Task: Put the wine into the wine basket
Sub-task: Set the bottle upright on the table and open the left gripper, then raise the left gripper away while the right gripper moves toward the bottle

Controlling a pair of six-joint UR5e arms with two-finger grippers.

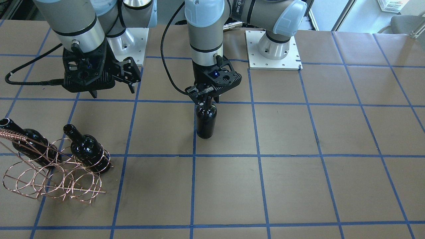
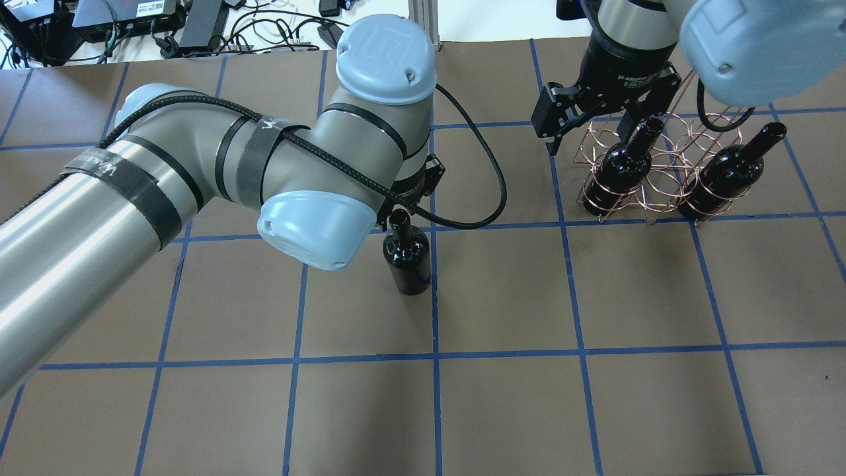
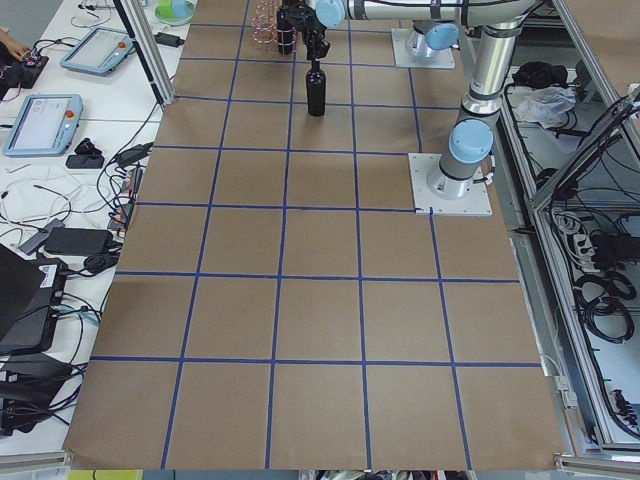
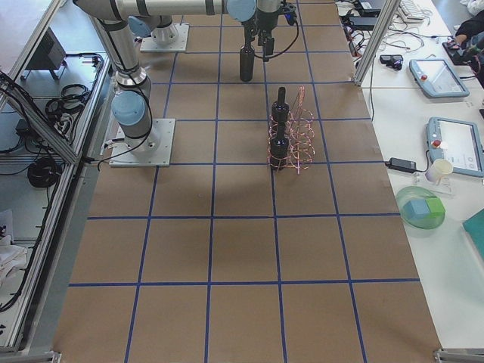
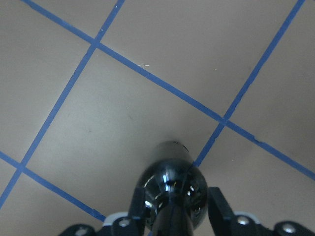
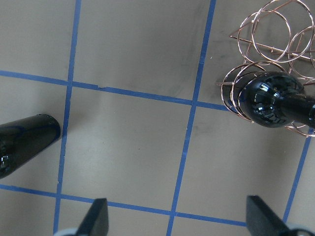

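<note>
A glossy black wine bottle (image 1: 206, 121) stands upright near the table's middle, also seen in the overhead view (image 2: 408, 261). My left gripper (image 1: 206, 99) is opening around its neck from above. In the left wrist view the fingers (image 5: 135, 209) flank the bottle (image 5: 172, 184). The copper wire wine basket (image 1: 49, 179) sits to my right (image 2: 661, 175). It holds two more bottles, one (image 2: 618, 172) and another (image 2: 727, 168), both leaning. My right gripper (image 2: 587, 132) is open and empty, hovering above bare table beside the basket, as the right wrist view (image 6: 174, 221) shows.
The table is covered in brown paper with a blue tape grid (image 1: 259, 156). The arms' white base plates (image 1: 274, 49) are at the robot's side. Tablets and cables lie on side benches (image 3: 60, 110) beyond the table's ends.
</note>
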